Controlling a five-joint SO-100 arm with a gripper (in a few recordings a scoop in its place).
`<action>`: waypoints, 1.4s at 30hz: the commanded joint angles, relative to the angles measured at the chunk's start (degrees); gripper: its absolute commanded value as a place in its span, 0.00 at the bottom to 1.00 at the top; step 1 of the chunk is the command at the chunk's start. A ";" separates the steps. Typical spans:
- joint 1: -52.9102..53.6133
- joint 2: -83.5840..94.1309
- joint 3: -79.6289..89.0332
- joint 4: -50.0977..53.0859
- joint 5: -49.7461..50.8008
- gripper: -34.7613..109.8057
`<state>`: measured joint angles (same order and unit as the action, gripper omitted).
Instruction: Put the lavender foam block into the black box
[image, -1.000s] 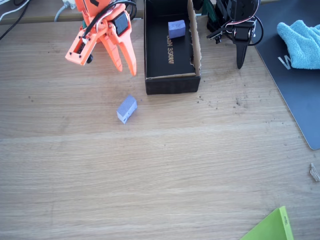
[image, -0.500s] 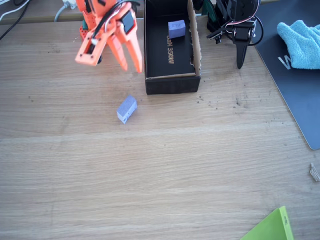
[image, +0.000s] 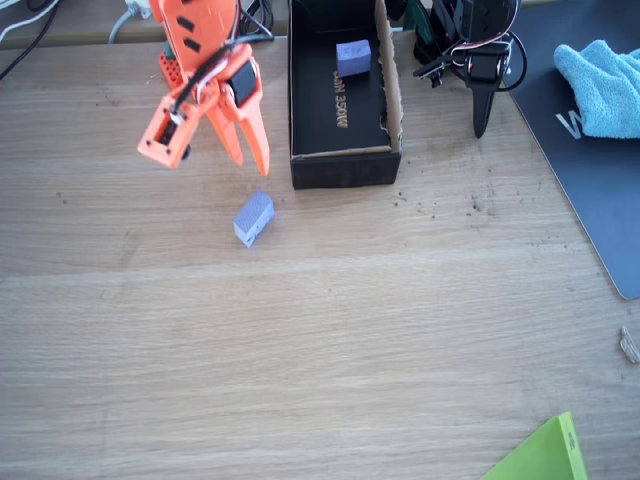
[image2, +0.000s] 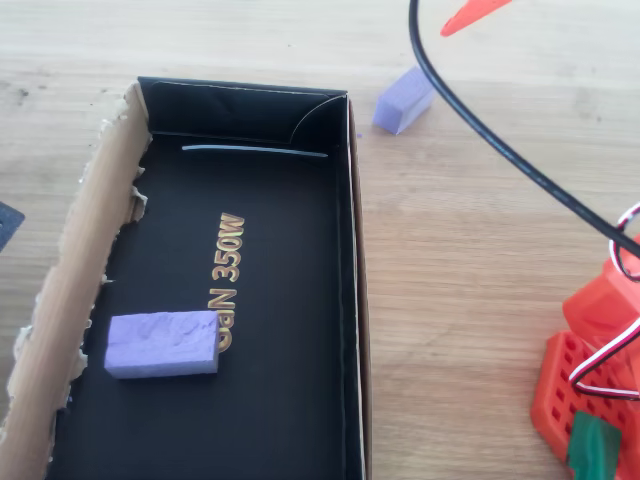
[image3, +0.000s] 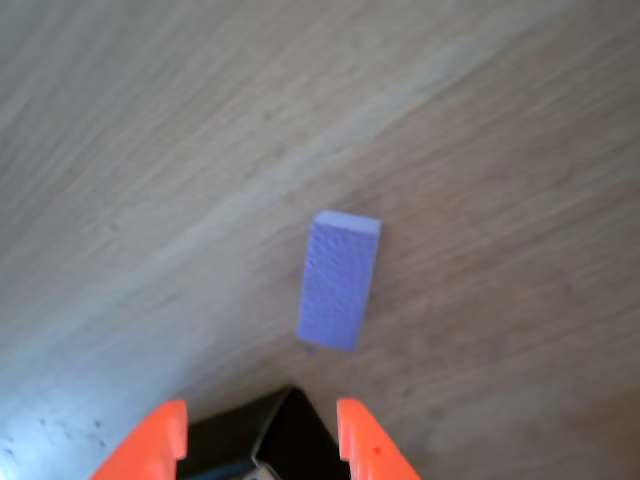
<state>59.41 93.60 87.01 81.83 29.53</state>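
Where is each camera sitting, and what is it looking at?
Fixed view: high above the table, looking down at the orange gripper, open, near the lavender foam block and black box.
Overhead view: close above the black box, one orange fingertip at the top edge.
Wrist view: rides on the gripper, looking down past both fingertips at the lavender foam block.
All three share that block on the wood; it shows beside the box in the overhead view.

1. The black box (image2: 250, 300) lies on the wooden table (image2: 470, 260), with a torn brown cardboard flap (image2: 75, 250) on its left side.
2. A lavender block (image2: 162, 343) lies inside, against the left wall, touching the gold "350W" lettering (image2: 226, 250).
3. The lavender foam block (image2: 404, 101) lies on the table just outside the box's upper right corner.
4. A black cable (image2: 500, 150) crosses above.
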 joint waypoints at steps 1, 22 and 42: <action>0.53 0.26 -0.44 -1.23 1.41 0.38; 3.25 -7.21 0.00 -5.71 0.88 0.38; 5.71 -10.90 -0.53 -8.44 -2.20 0.41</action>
<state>63.81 81.39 87.36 72.95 26.63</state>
